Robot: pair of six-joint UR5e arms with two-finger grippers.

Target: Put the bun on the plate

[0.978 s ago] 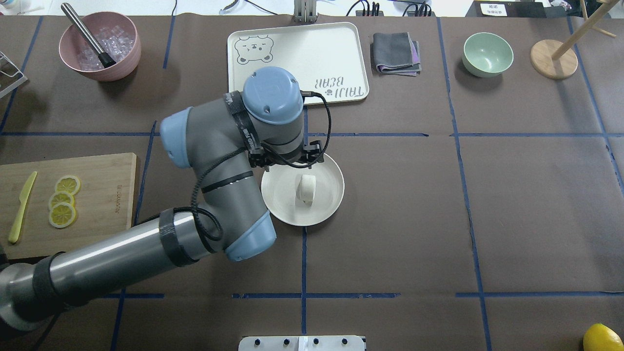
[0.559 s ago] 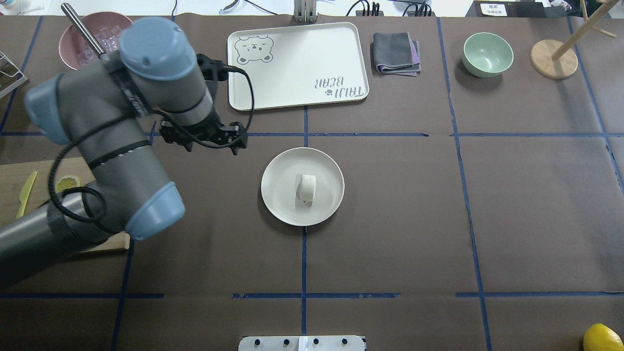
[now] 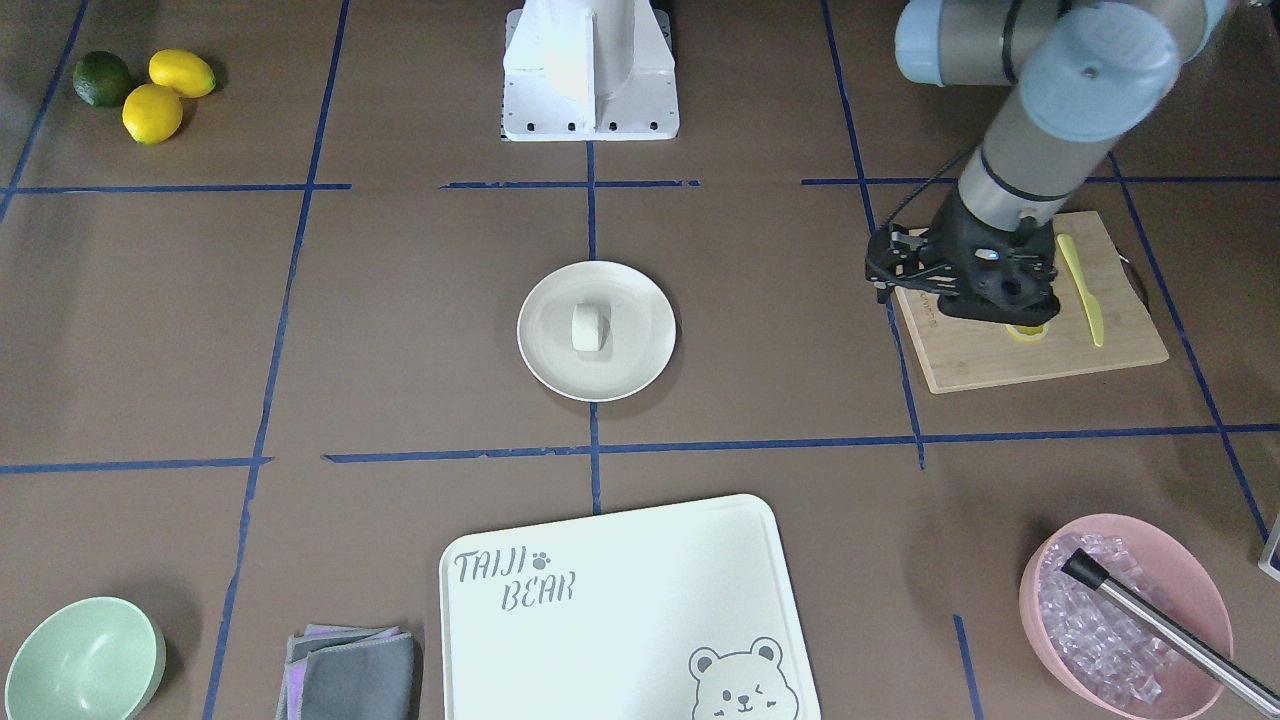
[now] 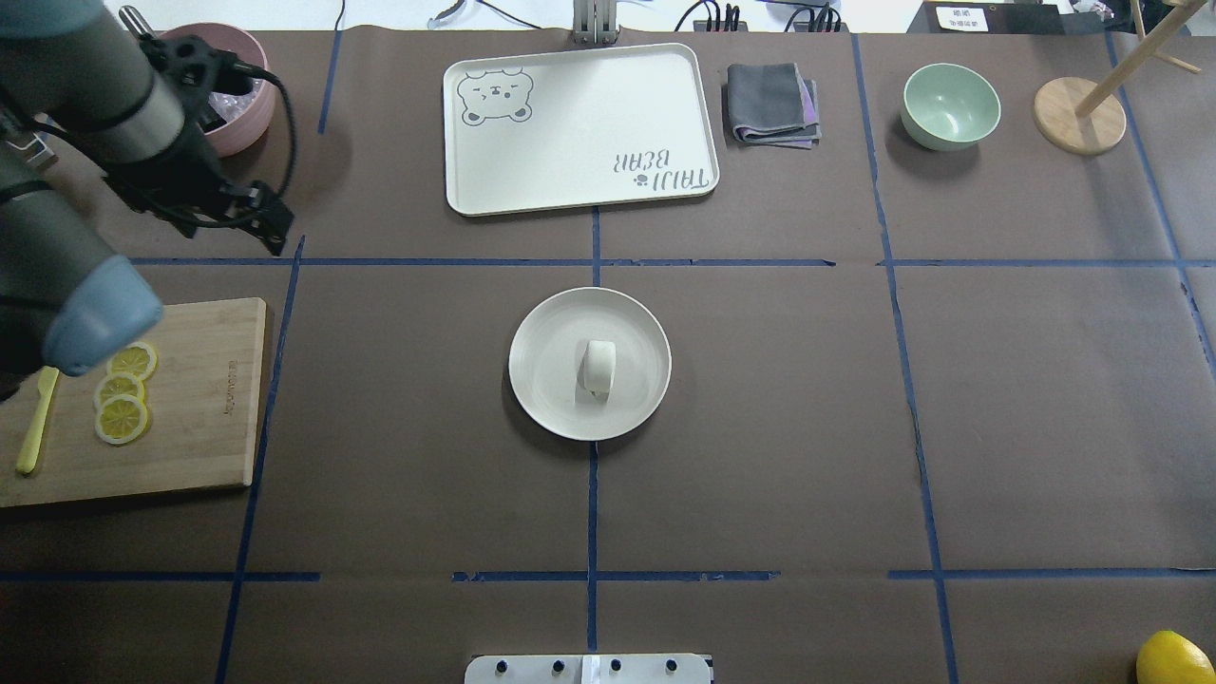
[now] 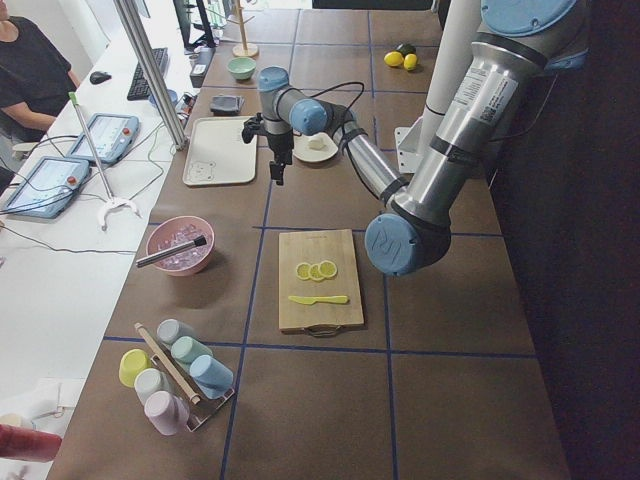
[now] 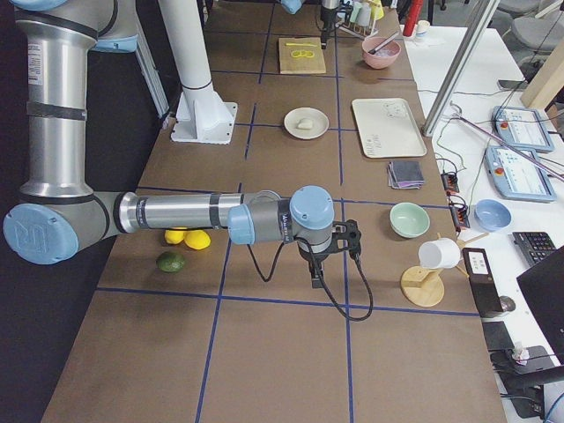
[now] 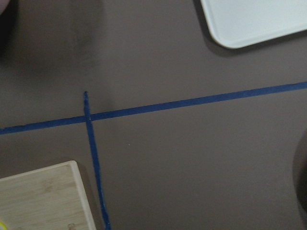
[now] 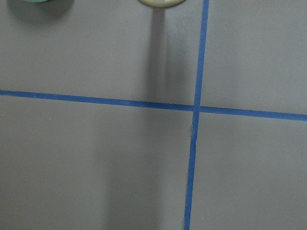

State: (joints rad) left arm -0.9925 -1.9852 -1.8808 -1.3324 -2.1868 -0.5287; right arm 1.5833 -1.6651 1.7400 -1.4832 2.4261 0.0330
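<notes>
The plate (image 4: 541,380), round and cream-white, sits at the desk's middle over a single blue tape line. It carries the bun (image 4: 597,369) near its centre. The bun is a small, smooth, white, stubby piece with rounded sides, touched by neither arm.

A pink bowl (image 3: 1200,610) holds clear ice cubes (image 3: 1085,625) and a slanting metal rod (image 3: 1160,625). A pale green bowl (image 4: 950,104) and a bear-printed tray (image 4: 579,128) lie at the desk's far edge.

The wooden board (image 4: 204,399) bears three lemon slices (image 4: 122,394) and a yellow knife (image 4: 38,427).

The left tool (image 3: 960,285) hangs above the board's edge, well apart from the plate, its fingers spread wide and holding nothing.

The front-facing view and both side views show two lemons (image 3: 165,92) and a lime (image 3: 102,78) together. Both side views show a rack of pastel cups (image 5: 175,375).

The right tool (image 6: 319,269) appears only in the right side view, above bare desk. Whether it is wide or narrow cannot be told.
</notes>
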